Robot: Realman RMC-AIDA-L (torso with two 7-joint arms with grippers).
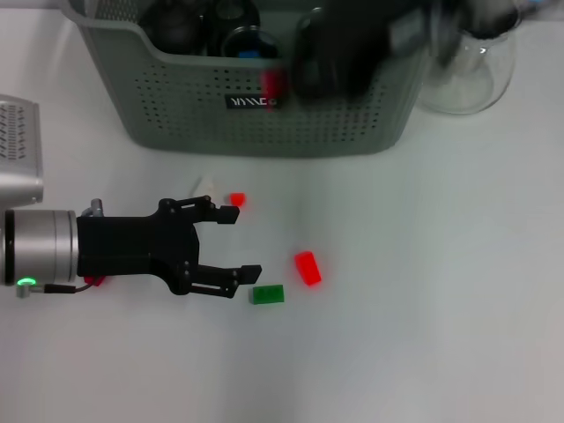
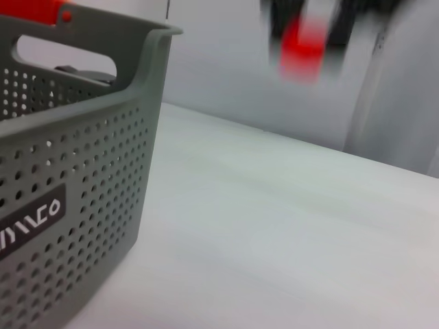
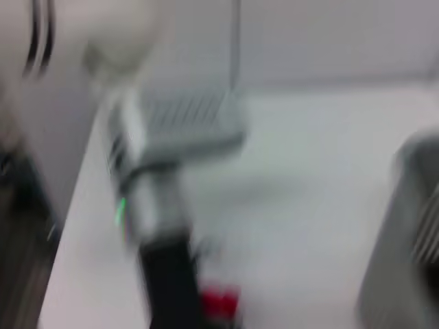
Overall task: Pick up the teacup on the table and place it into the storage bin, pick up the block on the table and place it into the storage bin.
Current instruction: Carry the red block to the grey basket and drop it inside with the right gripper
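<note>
As seen from the head camera: storage bin (image 1: 176, 115), grey-green with perforated walls and a black label, standing at the far side of the white table (image 1: 423, 308), with dark round objects inside, too blurred to name. Right claw (image 1: 291, 79) blurred above the bin's front wall, near the label, clenched on a red block (image 1: 271, 84). In the left wrist view, the same right claw (image 2: 305, 27) high above the table (image 2: 274, 226), dark fingers on either side of the red block (image 2: 302, 51), off to the side of the bin's corner (image 2: 147, 123).

Left claw (image 1: 240, 244) lying low over the table in front of the bin, released, jaws spread wide and grasping nothing, aimed toward the robot's right. Just beyond its tips, a green block (image 1: 266, 293) and a second red block (image 1: 307, 267), near each other but apart. Small red piece (image 1: 236, 199) and pale scrap (image 1: 204, 186) between the left claw and the bin. Clear glass pitcher (image 1: 467, 75) just beside the bin's right end.
</note>
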